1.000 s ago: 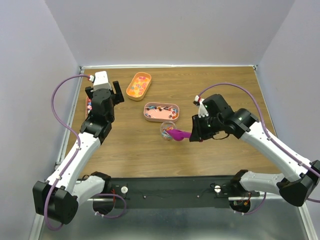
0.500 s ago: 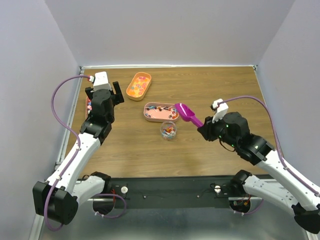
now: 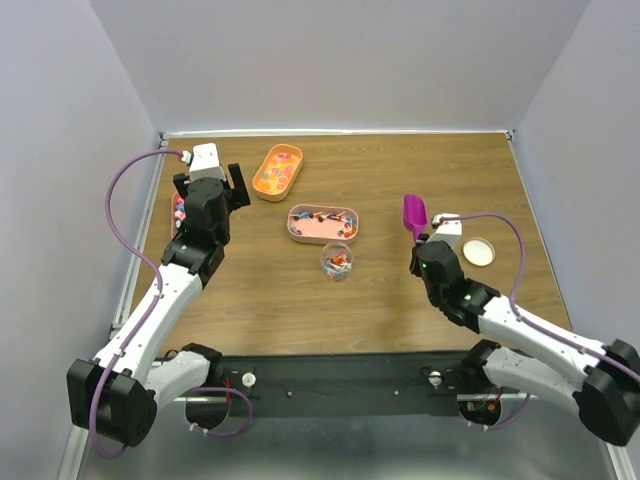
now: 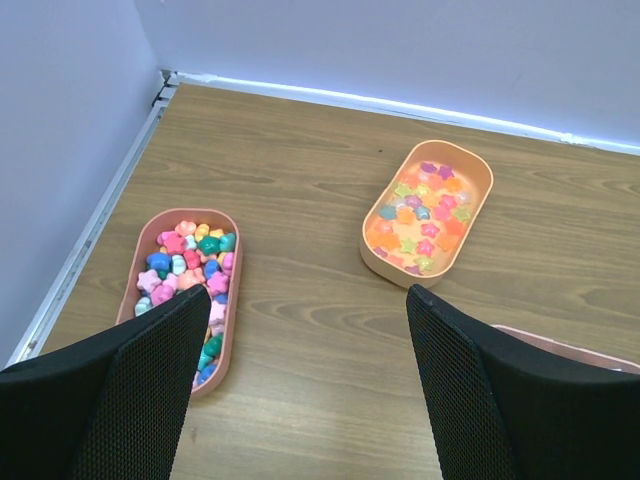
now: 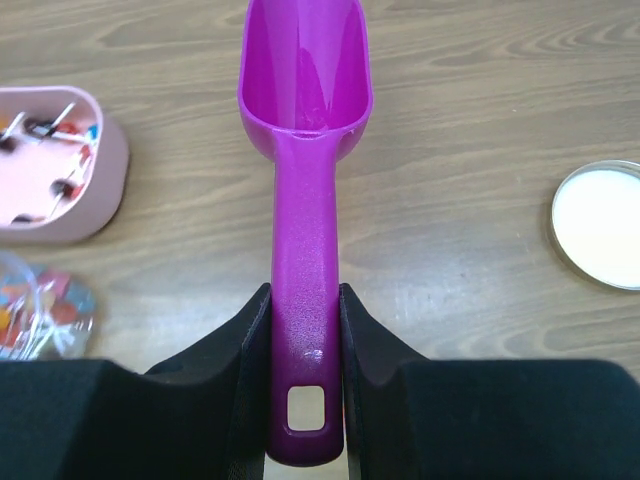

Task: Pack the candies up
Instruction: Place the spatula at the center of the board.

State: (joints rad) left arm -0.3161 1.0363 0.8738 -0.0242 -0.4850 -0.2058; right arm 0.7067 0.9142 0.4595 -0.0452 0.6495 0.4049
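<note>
The left claw (image 4: 308,305) hangs released over the desk (image 4: 300,200), with a peach tray (image 4: 236,310) of candies (image 4: 185,265) under its left side, close by the desk's left edge and the wall (image 4: 60,120), a second tray (image 4: 372,250) ahead to its right and open wood between them. The right claw (image 5: 304,325) is clenched on the handle of the magenta scoop (image 5: 305,150), whose bowl points ahead over bare wood. Left of that claw lie a third tray (image 5: 110,175) and a clear cup (image 5: 30,320) holding candies, and a white lid (image 5: 600,225) lies off to its right, a free lane between.
</note>
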